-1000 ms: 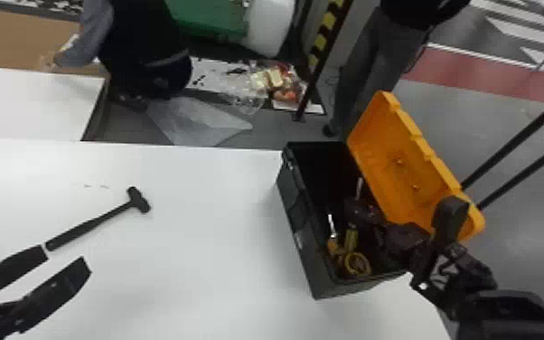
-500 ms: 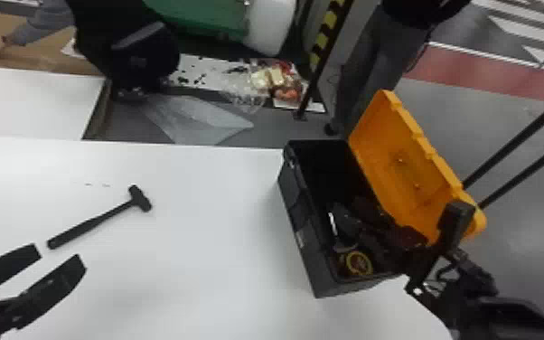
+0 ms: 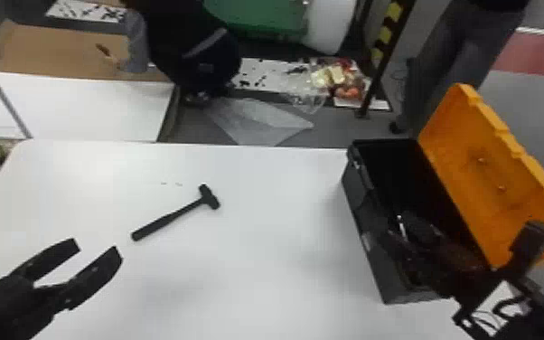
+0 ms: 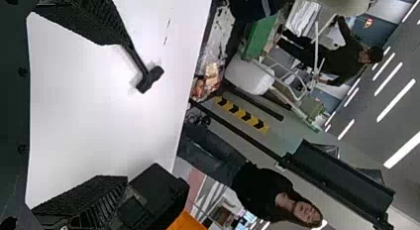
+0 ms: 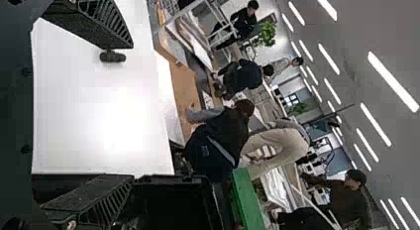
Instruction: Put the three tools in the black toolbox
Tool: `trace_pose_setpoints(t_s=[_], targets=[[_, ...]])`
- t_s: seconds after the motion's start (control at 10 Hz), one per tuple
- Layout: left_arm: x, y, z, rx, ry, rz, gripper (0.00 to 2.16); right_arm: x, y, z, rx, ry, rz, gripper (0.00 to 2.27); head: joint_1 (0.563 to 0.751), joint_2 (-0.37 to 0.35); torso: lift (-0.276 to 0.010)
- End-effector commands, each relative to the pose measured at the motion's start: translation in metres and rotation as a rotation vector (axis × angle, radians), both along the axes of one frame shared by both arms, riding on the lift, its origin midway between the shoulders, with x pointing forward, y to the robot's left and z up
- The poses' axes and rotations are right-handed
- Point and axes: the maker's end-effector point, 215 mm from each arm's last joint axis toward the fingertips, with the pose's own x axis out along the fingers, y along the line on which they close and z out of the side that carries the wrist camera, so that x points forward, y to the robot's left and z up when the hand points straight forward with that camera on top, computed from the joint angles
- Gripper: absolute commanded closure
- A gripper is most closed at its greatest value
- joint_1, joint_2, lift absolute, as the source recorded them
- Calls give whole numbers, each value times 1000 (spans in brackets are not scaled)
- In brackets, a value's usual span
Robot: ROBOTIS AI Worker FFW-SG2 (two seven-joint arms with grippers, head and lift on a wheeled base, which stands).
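Black from head to handle, the hammer lies on the white bench, well left of the open toolbox. Its long axis slants from the handle end, near and left, to the head, far and right. I have the left tool released and empty, much the nearer, with the handle end just beyond its tips, far and to the right. The right tool, also spread and empty, is by the toolbox. I'd guide the left one along that slant, straddling the handle before closing.
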Motion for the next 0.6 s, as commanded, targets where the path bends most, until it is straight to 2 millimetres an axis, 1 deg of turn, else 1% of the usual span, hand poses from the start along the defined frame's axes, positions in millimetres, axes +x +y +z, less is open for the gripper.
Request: trace_pose_setpoints(t_s=[0.0,0.1,0.2,0.3,0.4,0.5], targets=[[1,25,-5,53,-6,38,19,-8,20,3,46,10,24,56,695,-69,-55],[3,39,-6,101,-24,52,19,-10,34,5,75,9,41,56,695,-19,-55],[0,51,-12,136,-17,59,26,-12,47,2,90,22,66,56,695,25,-55],[3,61,-14,179,-32,55,26,-17,58,-2,107,43,92,56,695,70,-55],[10,70,-22,209,-25,43,26,-24,68,-6,131,69,120,56,695,95,-55],[18,76,-29,244,-14,41,26,-30,76,-7,139,80,136,56,695,135,-55]])
